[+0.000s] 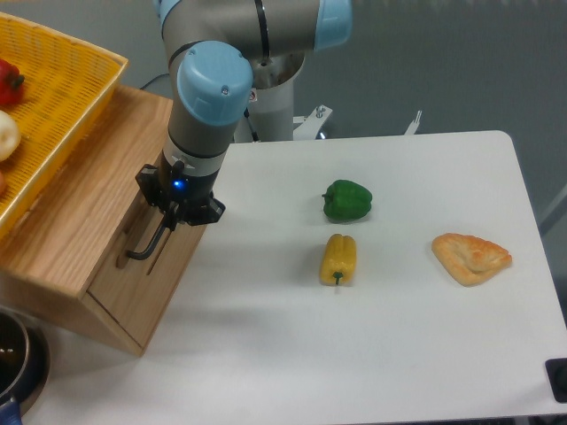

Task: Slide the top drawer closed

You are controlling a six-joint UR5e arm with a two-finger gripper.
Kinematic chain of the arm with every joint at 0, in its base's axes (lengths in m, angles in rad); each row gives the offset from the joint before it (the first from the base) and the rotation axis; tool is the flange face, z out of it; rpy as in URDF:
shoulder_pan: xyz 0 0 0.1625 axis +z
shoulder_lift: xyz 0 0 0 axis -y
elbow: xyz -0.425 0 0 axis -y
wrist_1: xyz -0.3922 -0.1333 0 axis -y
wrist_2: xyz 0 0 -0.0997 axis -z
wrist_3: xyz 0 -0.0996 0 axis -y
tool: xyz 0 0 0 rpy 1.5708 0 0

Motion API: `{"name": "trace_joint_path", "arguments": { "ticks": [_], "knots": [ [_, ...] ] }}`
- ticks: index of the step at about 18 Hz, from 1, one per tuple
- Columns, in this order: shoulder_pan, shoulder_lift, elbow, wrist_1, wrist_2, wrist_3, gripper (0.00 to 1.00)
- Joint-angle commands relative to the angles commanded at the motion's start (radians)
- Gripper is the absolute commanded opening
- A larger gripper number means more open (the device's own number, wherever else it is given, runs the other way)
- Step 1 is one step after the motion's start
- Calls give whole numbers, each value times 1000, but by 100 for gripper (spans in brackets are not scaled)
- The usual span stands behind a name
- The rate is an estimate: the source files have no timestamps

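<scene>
The top drawer (137, 266) is a light-oak panel with a thin black bar handle (149, 243), and its front now sits about flush with the wooden cabinet (75, 212). My gripper (170, 220) hangs right at the upper end of that handle, against the drawer front. The black gripper body hides the fingertips, so whether they are open or closed on the bar does not show.
A yellow woven basket (62, 84) with vegetables rests on top of the cabinet. On the white table lie a green pepper (346, 200), a yellow pepper (338, 258) and a pastry (471, 257). A dark pot (16, 363) sits at the lower left corner.
</scene>
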Motion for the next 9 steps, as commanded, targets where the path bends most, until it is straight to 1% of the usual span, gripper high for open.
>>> {"name": "trace_joint_path", "arguments": {
  "ticks": [5,7,9],
  "knots": [
    [9,-9,8,35,-2,2,18],
    [34,-31,17,51,2,6,19],
    [75,-43,37,52,6,14,20]
  ]
}}
